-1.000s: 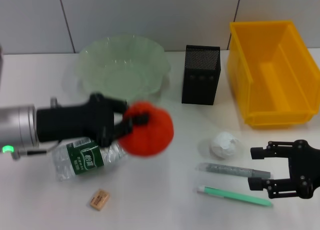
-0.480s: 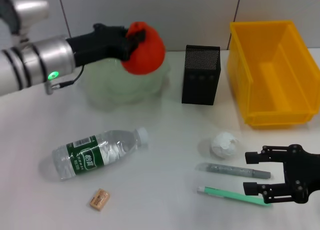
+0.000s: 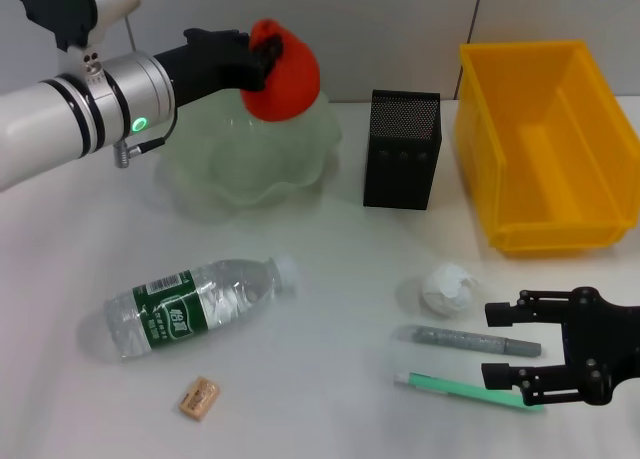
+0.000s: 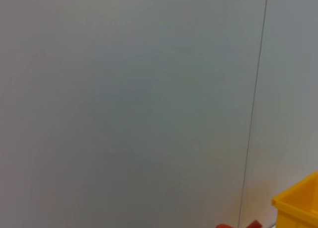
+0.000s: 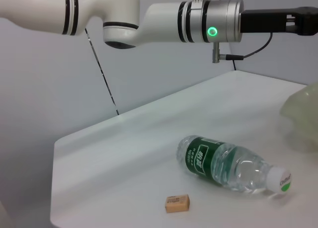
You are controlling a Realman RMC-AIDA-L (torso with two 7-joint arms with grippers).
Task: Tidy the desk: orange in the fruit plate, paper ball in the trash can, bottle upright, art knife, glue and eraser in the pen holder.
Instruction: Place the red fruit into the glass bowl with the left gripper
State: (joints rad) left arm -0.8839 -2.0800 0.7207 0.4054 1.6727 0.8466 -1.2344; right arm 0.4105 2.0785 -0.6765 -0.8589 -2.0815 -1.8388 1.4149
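While the left pincer (image 3: pixel 262 61) holds the orange (image 3: pixel 281 71) clamped above the fruit plate (image 3: pixel 220 179), releasing from this height risks it bouncing out; right pincer (image 3: pixel 520 345) idles spread near the worktop (image 3: pixel 330 309) front.

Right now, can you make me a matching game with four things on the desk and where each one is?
Things:
1. orange
2. bottle
3. eraser
4. paper ball

Places:
A. lying on its side on the desk
B. held by the left gripper above the fruit plate
C. on the desk in front of the trash can, by the grey stick
D. near the front edge, in front of the bottle

Pairs: 1-B, 2-A, 3-D, 4-C
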